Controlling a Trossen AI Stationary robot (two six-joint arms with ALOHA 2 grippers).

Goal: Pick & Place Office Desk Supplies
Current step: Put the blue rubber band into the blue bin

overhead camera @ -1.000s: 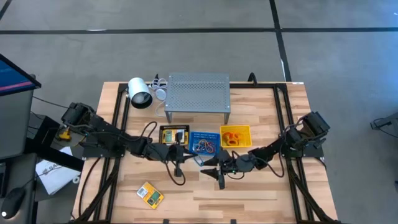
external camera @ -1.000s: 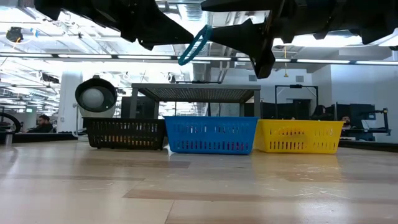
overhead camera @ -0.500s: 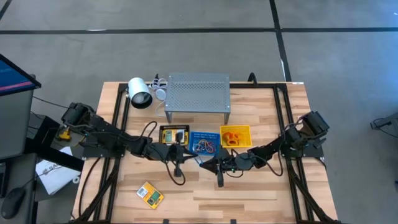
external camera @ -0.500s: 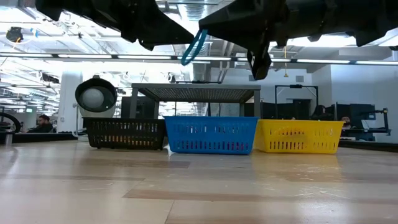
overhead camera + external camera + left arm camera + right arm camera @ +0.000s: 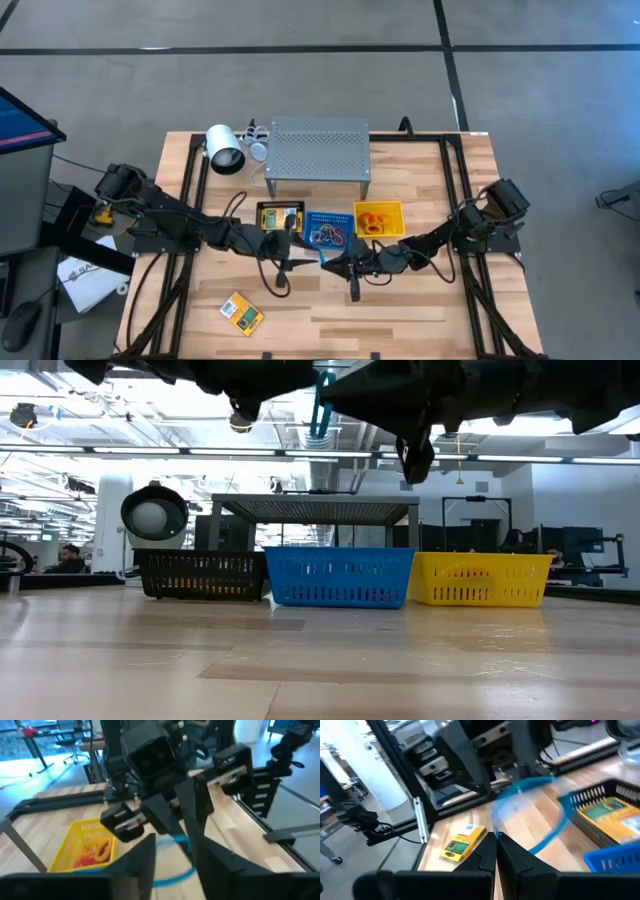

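Note:
A thin blue band loop [image 5: 555, 827] hangs in the air in front of the blue basket [image 5: 345, 215], with my right gripper [image 5: 496, 842] shut on it. In the low view the band [image 5: 322, 415] hangs nearly upright, high above the table. My left gripper [image 5: 172, 857] stands open just to the band's left [image 5: 288, 262], its fingers apart from it. A flat yellow-and-green pack [image 5: 240, 312] lies on the table near the front edge. My right gripper pinches the band's rim [image 5: 495, 822] between its two shut fingers, coming at it level from the table's right side. The band is lifted clear of the table, and its loop hangs open beyond the fingertips.
Three baskets stand in a row at mid-table: a black one [image 5: 280, 217] with yellow-green packs, the blue one with bands, a yellow one [image 5: 378, 219] with orange pieces. Behind them are the grey perforated shelf [image 5: 318, 150] and a white cylindrical lamp-like object [image 5: 225, 150].
My right gripper has shut on the blue band. My left gripper has opened, let the band go and risen a little. The band has swung from slanting to nearly upright.

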